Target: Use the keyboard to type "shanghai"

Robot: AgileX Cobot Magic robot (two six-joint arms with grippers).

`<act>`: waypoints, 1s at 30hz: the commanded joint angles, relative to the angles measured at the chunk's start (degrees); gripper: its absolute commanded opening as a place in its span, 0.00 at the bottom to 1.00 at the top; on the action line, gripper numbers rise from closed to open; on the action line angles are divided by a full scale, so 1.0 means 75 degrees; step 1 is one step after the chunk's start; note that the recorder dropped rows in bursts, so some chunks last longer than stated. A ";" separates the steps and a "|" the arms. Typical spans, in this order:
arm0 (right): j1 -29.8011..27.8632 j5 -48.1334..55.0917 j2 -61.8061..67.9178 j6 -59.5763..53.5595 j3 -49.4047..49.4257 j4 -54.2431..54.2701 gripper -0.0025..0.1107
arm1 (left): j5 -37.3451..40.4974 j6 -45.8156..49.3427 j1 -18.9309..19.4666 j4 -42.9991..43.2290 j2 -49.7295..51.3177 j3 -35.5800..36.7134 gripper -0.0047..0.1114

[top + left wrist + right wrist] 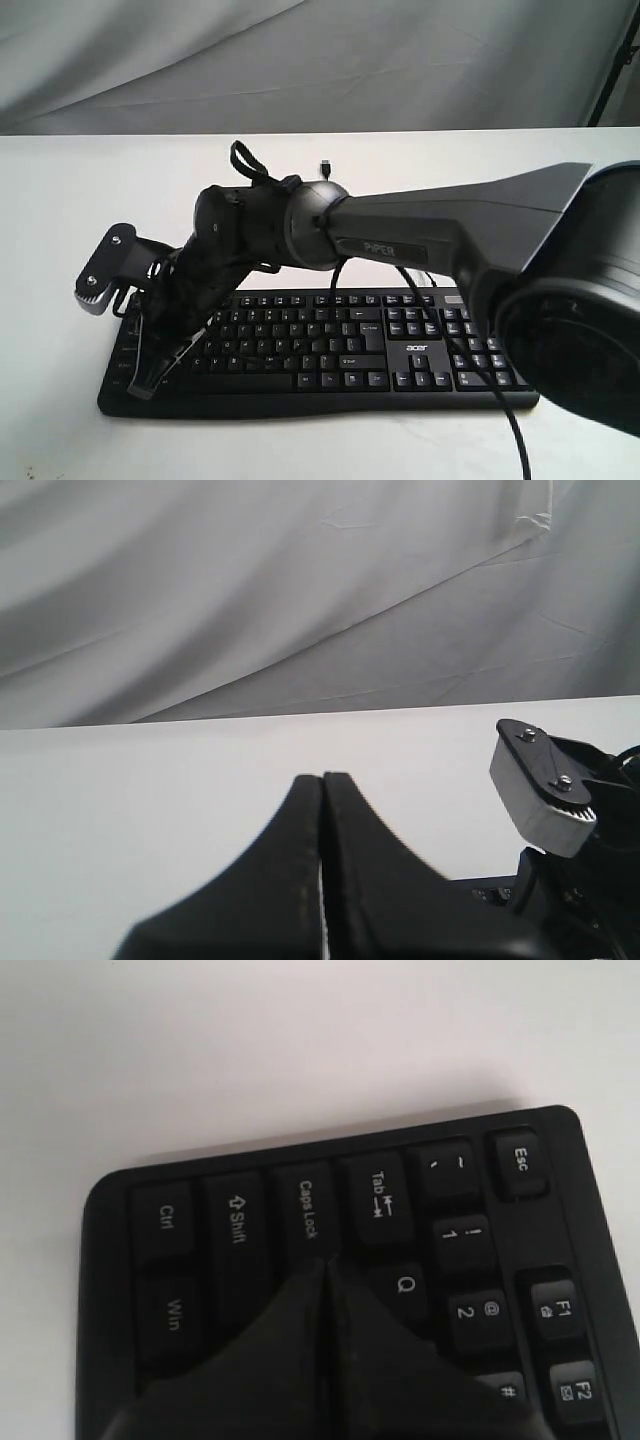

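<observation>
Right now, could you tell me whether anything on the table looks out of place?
Yes: the small black USB plug lies loose on the white table beyond the wide black plastic keyboard, apparently connected to nothing, so keystrokes may not register.

white table (60,200) w/ wrinkled grey cloth backdrop (300,60) behind it, soft even light.

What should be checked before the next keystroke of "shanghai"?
1. Right gripper shut for poking: ok.
2. Tip on a needed letter: cannot tell; it sits by Caps Lock and Q.
3. Tip touching the keyboard: cannot tell.
4. Left gripper shut, over bare table: ok.
5. Cable clear of keys: not ok; it lies across them.
</observation>
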 commanded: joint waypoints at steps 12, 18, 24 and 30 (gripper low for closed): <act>-0.0047 0.0084 -0.0451 -0.0020 -0.0017 -0.0293 0.02 | -0.0046 -0.0021 -0.0049 0.0000 -0.0019 0.0013 0.04; -0.0499 -0.0132 -0.1350 0.0316 0.1186 -0.0566 0.02 | -0.0046 -0.0021 -0.0049 0.0000 -0.0019 0.0013 0.04; -0.1072 -0.0963 -0.2250 0.0732 0.2994 -0.0537 0.02 | -0.0046 -0.0021 -0.0049 0.0000 -0.0019 0.0013 0.04; -0.1216 -0.1417 -0.2368 0.0732 0.3570 -0.0397 0.02 | -0.0046 -0.0021 -0.0049 0.0000 -0.0019 0.0013 0.04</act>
